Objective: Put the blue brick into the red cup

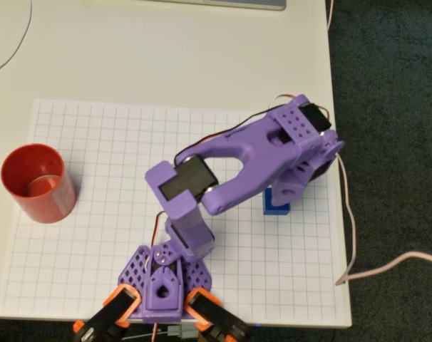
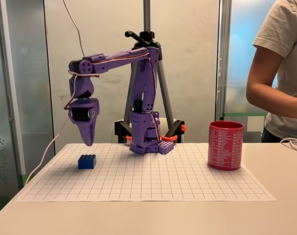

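The blue brick (image 2: 86,161) lies on the white grid mat (image 2: 148,181), at its left side in the fixed view. In the overhead view the blue brick (image 1: 276,204) sits near the mat's right edge, half covered by the purple wrist. My gripper (image 2: 87,142) hangs point-down a little above the brick without touching it, its fingers together and holding nothing. Seen from overhead, the gripper (image 1: 284,188) is mostly hidden under the wrist. The red cup (image 2: 225,145) stands upright on the mat's far side from the brick, and the overhead view shows the red cup (image 1: 38,182) empty.
The arm's base (image 1: 162,274) is clamped at the mat's near edge in the overhead view. A person (image 2: 281,73) stands beside the table behind the cup. A tripod (image 2: 147,58) rises behind the arm. A cable (image 1: 358,235) trails off the table's right edge.
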`<state>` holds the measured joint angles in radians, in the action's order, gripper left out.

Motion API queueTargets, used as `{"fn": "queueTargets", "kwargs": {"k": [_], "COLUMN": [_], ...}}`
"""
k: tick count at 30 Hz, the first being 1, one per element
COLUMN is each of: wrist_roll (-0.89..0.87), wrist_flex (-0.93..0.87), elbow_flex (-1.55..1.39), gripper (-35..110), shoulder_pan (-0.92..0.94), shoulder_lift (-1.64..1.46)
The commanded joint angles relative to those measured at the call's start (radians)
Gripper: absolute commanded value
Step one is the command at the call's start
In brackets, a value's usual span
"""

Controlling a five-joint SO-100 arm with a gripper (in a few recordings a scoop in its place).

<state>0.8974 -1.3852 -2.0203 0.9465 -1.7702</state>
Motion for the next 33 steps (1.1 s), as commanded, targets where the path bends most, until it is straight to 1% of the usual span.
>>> {"fn": "queueTargets", "kwargs": {"k": [1,3,4,5,7,8,9,11,15,25,33], "wrist_roll": [0.006,0.014,0.025,0.048,0.038,0.046,0.054,0.100,0.123,0.158,0.172], "wrist_flex": [0.003,0.017,0.020,0.014,0.003,0.003,0.005,-0.002,0.015,0.160,0.278], "elbow_flex": [-0.008,-0.008,-0.011,-0.017,-0.009,-0.009,-0.011,-0.011,-0.021,-0.221,-0.225], "gripper": [0,0,5,13,30,42,44,45,44,41,41], "shoulder_pan": [0.009,0.014,0.018,0.026,0.035,0.046,0.048,0.048,0.051,0.071,0.083], "shoulder_lift": [-0.063,-0.063,-0.063,-0.063,-0.064,-0.064,-0.064,-0.066,-0.055,-0.006,0.014]}}
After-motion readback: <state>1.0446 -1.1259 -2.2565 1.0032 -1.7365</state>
